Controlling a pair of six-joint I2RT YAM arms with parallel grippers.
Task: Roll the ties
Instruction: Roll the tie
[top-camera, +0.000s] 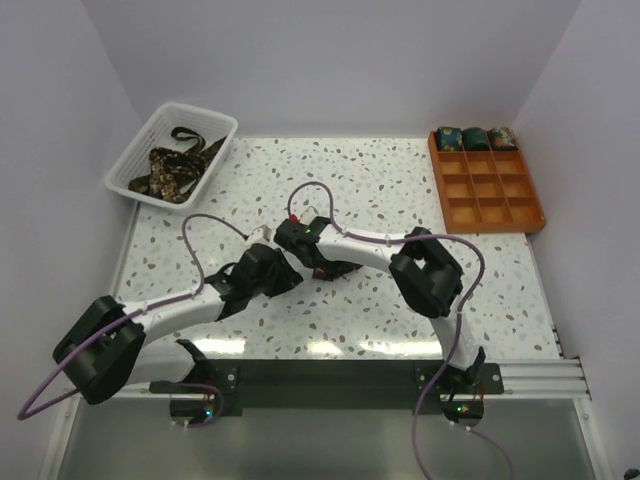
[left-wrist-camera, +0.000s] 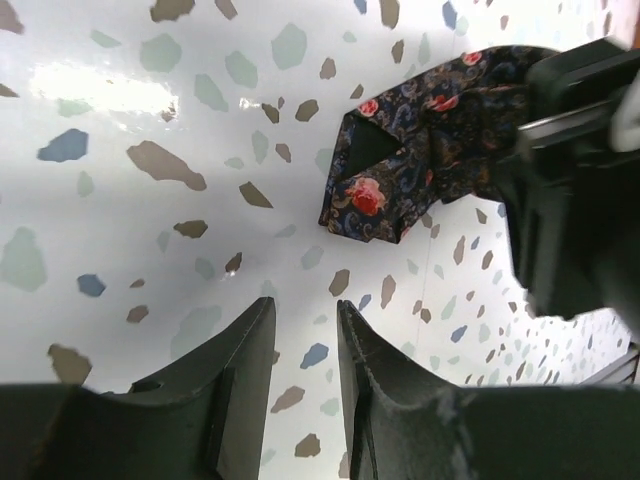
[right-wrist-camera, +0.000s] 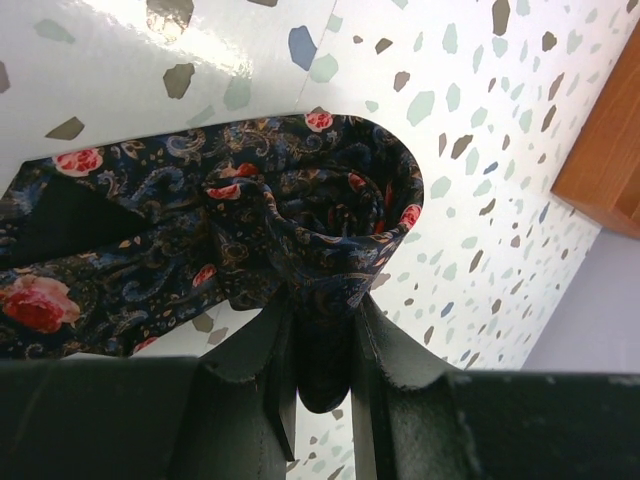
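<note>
Right gripper is pinching the core of a half-rolled tie mid-table, its tail trailing loose. Left gripper is hovering beside that tail, jaws narrowly apart, gripping nothing. Three rolls are sitting in the orange tray. Seemingly several unrolled ties are waiting in the basket.

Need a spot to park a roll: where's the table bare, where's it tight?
Bare: the far strip between the basket and the orange tray; the near patch between the two arm bases; the corner right of the right arm, nearer than the tray. Tight: centre, where the left gripper and right gripper sit at the tie.
</note>
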